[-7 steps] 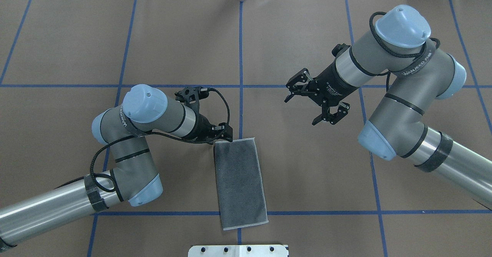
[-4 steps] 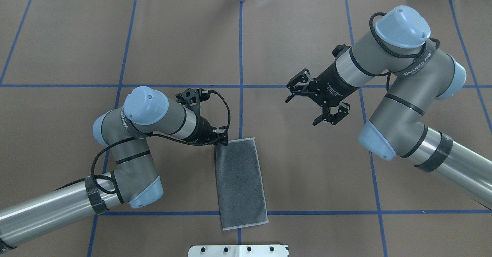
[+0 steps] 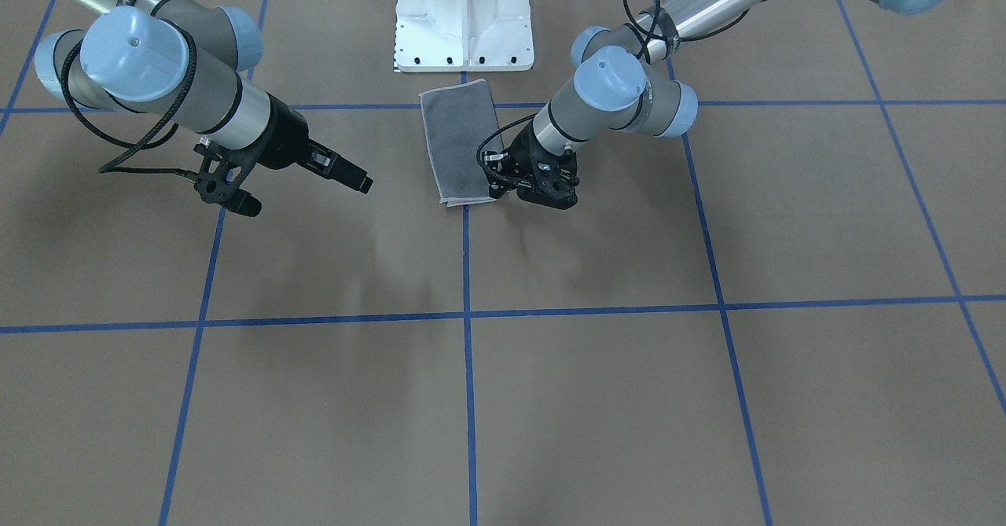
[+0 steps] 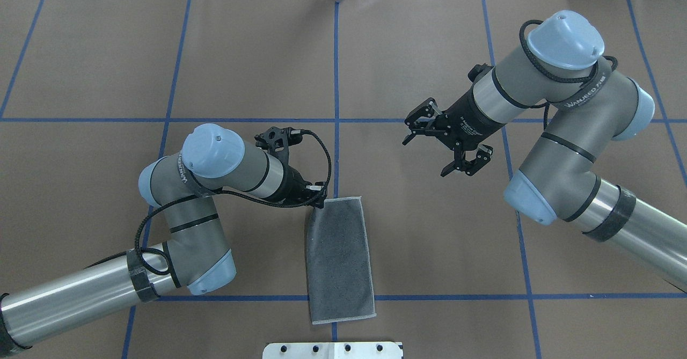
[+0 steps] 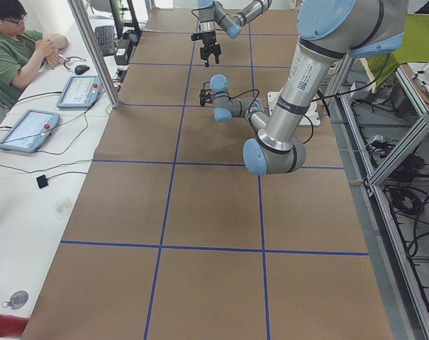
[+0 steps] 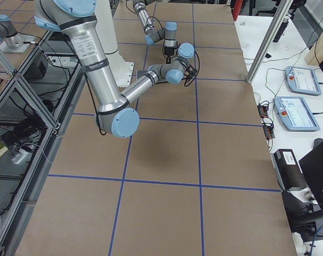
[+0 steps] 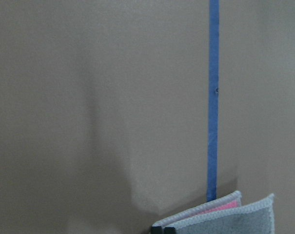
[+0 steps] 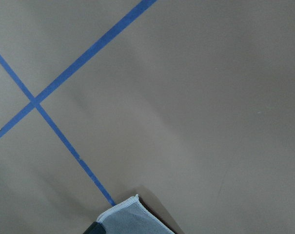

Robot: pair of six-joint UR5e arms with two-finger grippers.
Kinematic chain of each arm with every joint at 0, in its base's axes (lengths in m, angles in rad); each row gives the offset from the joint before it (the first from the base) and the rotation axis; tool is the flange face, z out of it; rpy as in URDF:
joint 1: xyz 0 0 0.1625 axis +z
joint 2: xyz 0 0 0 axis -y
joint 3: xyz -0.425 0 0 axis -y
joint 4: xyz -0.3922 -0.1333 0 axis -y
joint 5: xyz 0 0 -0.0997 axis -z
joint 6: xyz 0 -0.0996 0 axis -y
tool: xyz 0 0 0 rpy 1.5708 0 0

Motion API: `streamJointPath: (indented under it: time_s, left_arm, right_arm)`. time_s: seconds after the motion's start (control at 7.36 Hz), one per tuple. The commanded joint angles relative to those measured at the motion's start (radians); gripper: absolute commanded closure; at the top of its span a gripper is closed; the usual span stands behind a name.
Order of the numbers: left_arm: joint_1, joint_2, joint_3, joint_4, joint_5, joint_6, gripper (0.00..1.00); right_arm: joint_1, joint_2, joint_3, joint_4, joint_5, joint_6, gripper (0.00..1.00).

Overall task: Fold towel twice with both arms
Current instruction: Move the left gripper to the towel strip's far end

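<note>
The black two-finger left claw (image 4: 320,202), clamped on the upper left corner of the folded dark grey terry towel (image 4: 339,257), has slid toward the lower right of the overhead frame. It has dragged that corner inward, so the towel's top end is narrower and sits lower. The black right claw (image 4: 424,159), jaws spread, has drifted slightly right and down.
</note>
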Motion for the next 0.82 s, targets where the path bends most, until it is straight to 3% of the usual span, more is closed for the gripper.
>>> streamJointPath:
  time_s: [0.0, 0.14, 0.68]
  left_arm:
    - [-0.009, -0.028, 0.003, -0.001, 0.021, 0.002, 1.0]
    - [-0.019, -0.057, 0.012, 0.002, 0.053, 0.001, 1.0]
    - [-0.106, -0.19, 0.204, -0.006, 0.057, 0.002, 1.0]
  right_arm:
    - [0.007, -0.011, 0.003, 0.0, -0.001, -0.008, 0.0]
    - [0.012, -0.012, 0.011, 0.0, -0.001, -0.015, 0.0]
    - [0.019, -0.014, 0.014, 0.0, -0.001, -0.015, 0.0]
